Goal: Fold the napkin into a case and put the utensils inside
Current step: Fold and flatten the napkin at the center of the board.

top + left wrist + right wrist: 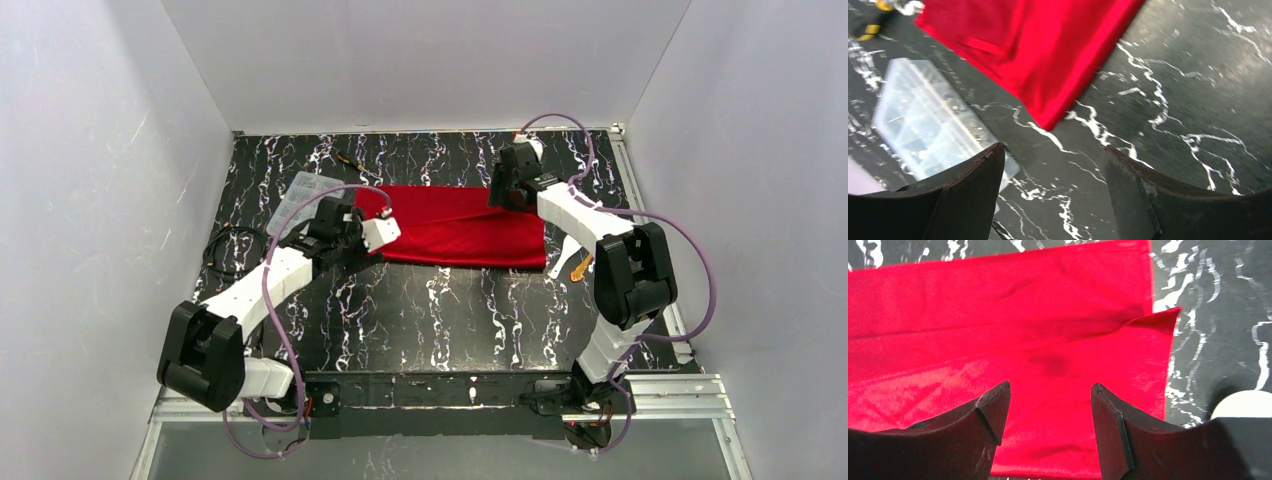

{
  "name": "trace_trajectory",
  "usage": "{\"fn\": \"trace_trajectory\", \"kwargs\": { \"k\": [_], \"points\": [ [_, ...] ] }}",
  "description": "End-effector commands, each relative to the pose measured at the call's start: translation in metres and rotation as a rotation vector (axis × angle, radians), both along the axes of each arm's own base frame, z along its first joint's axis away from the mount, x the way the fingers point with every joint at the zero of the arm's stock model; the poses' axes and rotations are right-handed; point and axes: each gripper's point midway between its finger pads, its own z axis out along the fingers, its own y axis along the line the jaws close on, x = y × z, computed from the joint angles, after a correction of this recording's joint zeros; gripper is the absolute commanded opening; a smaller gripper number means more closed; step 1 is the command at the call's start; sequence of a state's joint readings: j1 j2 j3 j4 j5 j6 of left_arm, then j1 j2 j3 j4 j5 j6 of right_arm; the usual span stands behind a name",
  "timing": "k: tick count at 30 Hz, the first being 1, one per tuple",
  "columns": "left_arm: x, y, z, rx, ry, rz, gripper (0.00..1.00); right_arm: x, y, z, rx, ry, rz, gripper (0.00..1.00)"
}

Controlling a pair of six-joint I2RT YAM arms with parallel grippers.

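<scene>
Left tool and right tool gape empty; we judge the napkin soft, slippery, best pinched at corners.

slightly shiny red cloth napkin on glossy black marble-look table.

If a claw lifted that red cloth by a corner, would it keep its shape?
Probably not: the shiny red cloth napkin lies creased and folded, so it likely droops. Its sheen suggests it may slip easily.
</scene>
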State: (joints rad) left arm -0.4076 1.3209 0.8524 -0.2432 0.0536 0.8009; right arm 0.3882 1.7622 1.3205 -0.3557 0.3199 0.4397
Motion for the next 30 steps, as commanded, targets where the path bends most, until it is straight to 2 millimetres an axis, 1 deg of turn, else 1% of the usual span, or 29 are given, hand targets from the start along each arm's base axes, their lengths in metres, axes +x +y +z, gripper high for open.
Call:
{"fn": "trace_trajectory", "kwargs": {
  "k": [1,3,4,7,9,12,13,14,16,18,19,20,21,22,24,26,27,28,30],
  "points": [
    [-0.026,-0.002,-0.027,0.059,0.095,-0.124,0.7,-0.004,0.029,0.004,0.058,-0.021,0.07,0.7],
    [-0.028,-0.001,-0.034,0.09,0.097,-0.162,0.69,-0.009,0.044,-0.001,0.098,0.005,0.118,0.69],
    [-0.028,0.0,-0.038,0.102,0.095,-0.174,0.69,-0.013,0.056,-0.005,0.127,0.018,0.144,0.68],
    [-0.019,0.0,-0.045,0.117,0.037,-0.185,0.65,-0.027,0.1,-0.02,0.16,0.041,0.232,0.64],
    [-0.019,0.001,-0.047,0.114,0.018,-0.186,0.64,-0.031,0.13,-0.028,0.18,0.059,0.282,0.63],
    [-0.019,0.002,-0.037,0.085,0.009,-0.15,0.61,-0.033,0.176,-0.031,0.248,0.061,0.363,0.62],
    [-0.021,0.004,-0.031,0.054,0.018,-0.121,0.6,-0.033,0.189,-0.033,0.266,0.061,0.388,0.63],
    [-0.023,0.007,-0.024,0.01,0.036,-0.083,0.58,-0.032,0.206,-0.029,0.287,0.052,0.416,0.64],
    [-0.03,0.014,-0.008,-0.107,0.094,0.016,0.58,-0.034,0.23,-0.03,0.305,0.054,0.461,0.67],
    [-0.043,0.017,0.001,-0.189,0.156,0.072,0.58,-0.032,0.247,-0.031,0.315,0.055,0.481,0.69],
    [-0.05,0.017,0.002,-0.206,0.177,0.075,0.59,-0.029,0.252,-0.036,0.318,0.06,0.478,0.69],
    [-0.055,0.016,0.003,-0.217,0.183,0.07,0.59,-0.029,0.259,-0.034,0.349,0.063,0.491,0.7],
    [-0.057,0.014,0.004,-0.228,0.184,0.064,0.59,-0.028,0.264,-0.038,0.364,0.071,0.493,0.69],
    [-0.058,0.013,0.005,-0.233,0.181,0.054,0.59,-0.027,0.267,-0.038,0.378,0.075,0.494,0.69],
    [-0.059,0.012,0.003,-0.219,0.172,0.02,0.59,-0.026,0.27,-0.04,0.377,0.094,0.497,0.68],
    [-0.057,0.011,0.0,-0.189,0.142,-0.038,0.6,-0.027,0.262,-0.037,0.364,0.102,0.484,0.68],
    [-0.057,0.008,-0.003,-0.166,0.126,-0.085,0.59,-0.027,0.255,-0.036,0.362,0.102,0.476,0.68],
    [-0.057,0.006,-0.008,-0.13,0.107,-0.137,0.59,-0.028,0.247,-0.031,0.363,0.099,0.467,0.69],
    [-0.051,0.003,-0.018,-0.059,0.057,-0.221,0.6,-0.03,0.224,-0.028,0.362,0.105,0.436,0.69]
  ]
}}
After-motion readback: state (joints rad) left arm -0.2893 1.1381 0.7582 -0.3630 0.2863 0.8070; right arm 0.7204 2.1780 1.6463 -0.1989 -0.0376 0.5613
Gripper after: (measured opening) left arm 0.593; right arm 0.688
